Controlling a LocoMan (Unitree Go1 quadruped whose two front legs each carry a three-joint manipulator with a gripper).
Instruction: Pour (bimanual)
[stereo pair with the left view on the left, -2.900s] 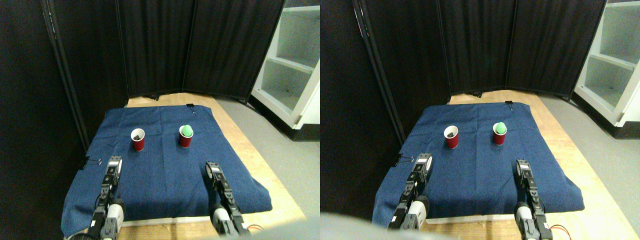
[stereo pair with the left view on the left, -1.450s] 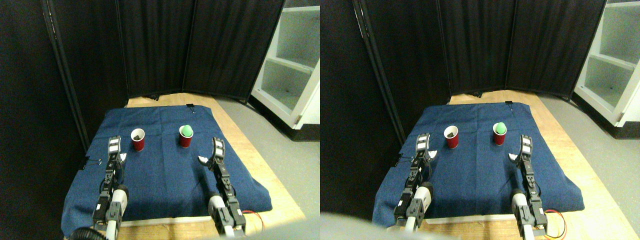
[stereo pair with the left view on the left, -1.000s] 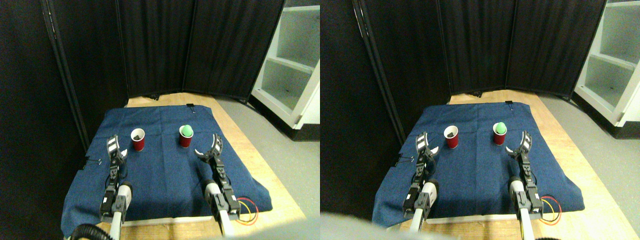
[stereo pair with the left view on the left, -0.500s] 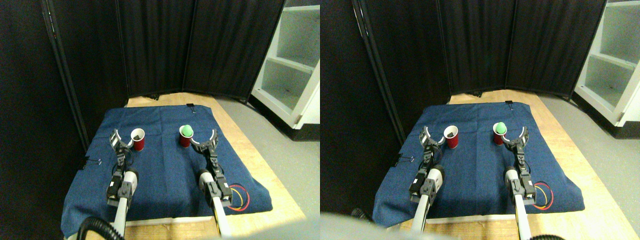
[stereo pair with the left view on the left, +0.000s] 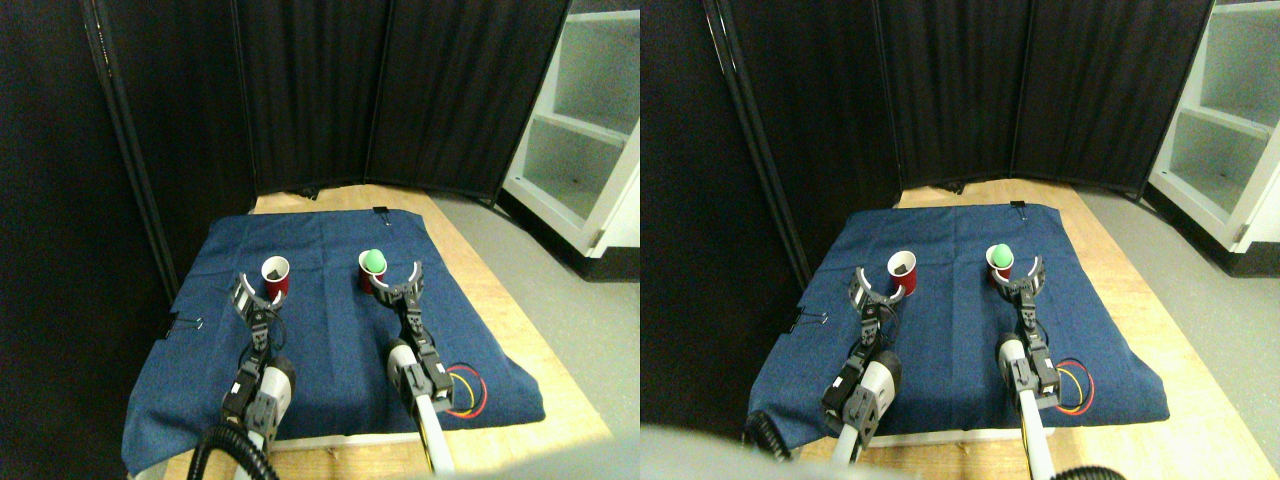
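A: Looking at both arms, how far along is the pour?

B: Early, I'd judge. The left dark two-jaw pincer (stereo pair with the left view on the left: 257, 293) is spread wide, its curved jaws just beside the near side of the left red plastic cup with a white rim (stereo pair with the left view on the left: 275, 278), which holds something dark. It grips nothing.

A: And the other side?

B: The right dark two-jaw pincer (stereo pair with the left view on the left: 397, 282) is also spread wide, jaws flanking the lower part of the right red plastic cup (stereo pair with the left view on the left: 371, 275), the one with a round green ball (stereo pair with the left view on the left: 374, 260) sitting in its mouth. I can't tell whether the jaws touch the cup wall.

A: So both cups stand upright?

B: Yes, both stand well apart on the dark blue cloth (stereo pair with the left view on the left: 330, 340) that covers the wooden surface (stereo pair with the left view on the left: 520, 330). Nothing is lifted, nothing tipped.

A: What's left, then?

B: Nearly everything: closing on the 2 cups, raising them, bringing 1 rim over the other, and tipping the ball across. Only the approach looks done.
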